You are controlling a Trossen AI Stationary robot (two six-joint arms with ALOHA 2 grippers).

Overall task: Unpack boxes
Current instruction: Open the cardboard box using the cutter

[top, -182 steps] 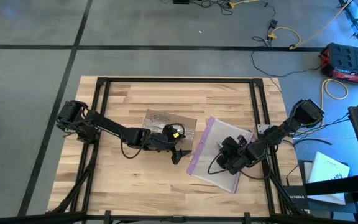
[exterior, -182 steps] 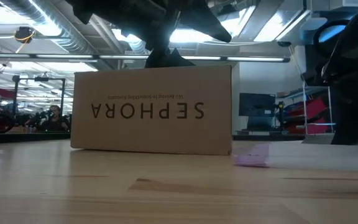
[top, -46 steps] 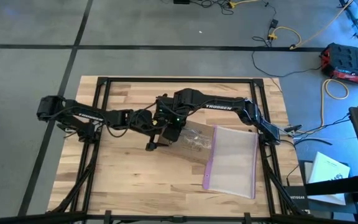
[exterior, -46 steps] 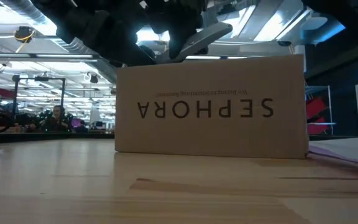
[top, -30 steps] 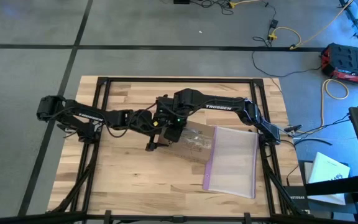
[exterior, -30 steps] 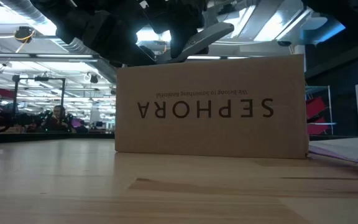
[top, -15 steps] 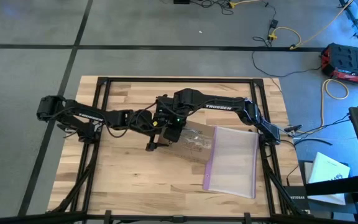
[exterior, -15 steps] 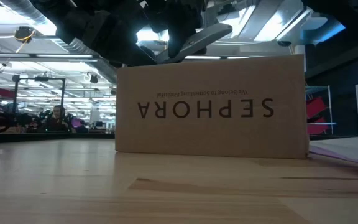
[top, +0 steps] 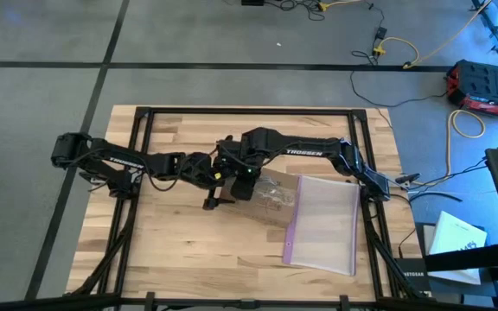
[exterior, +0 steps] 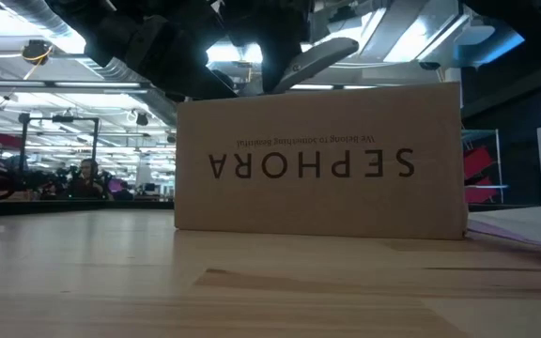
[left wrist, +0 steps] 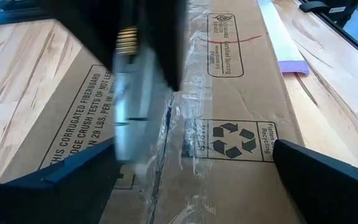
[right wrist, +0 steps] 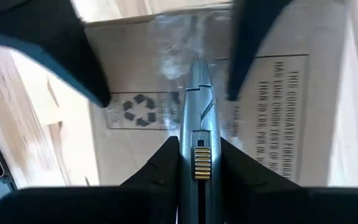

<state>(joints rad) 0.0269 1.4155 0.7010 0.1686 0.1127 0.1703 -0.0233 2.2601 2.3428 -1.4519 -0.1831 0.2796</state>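
At the counter's (top: 171,250) centre, over the box (exterior: 319,160): right tool (right wrist: 194,163) clamped narrow on a grey knife (right wrist: 197,99), blade tip down on the clear tape (left wrist: 185,118) along the top seam. Left tool (left wrist: 185,163) spread fully wide, holding nothing, fingers straddling the box top from 9 o'clock, apparently steadying it. Box flat on the counter, flaps taped shut, lettering upside down in the low view. Bag (top: 322,220) flat at 4 o'clock, touching the box.

Step in hand, seemingly: slitting the tape. Next: draw the blade along the seam, shallow, clear of the left fingers, then lift the flaps.
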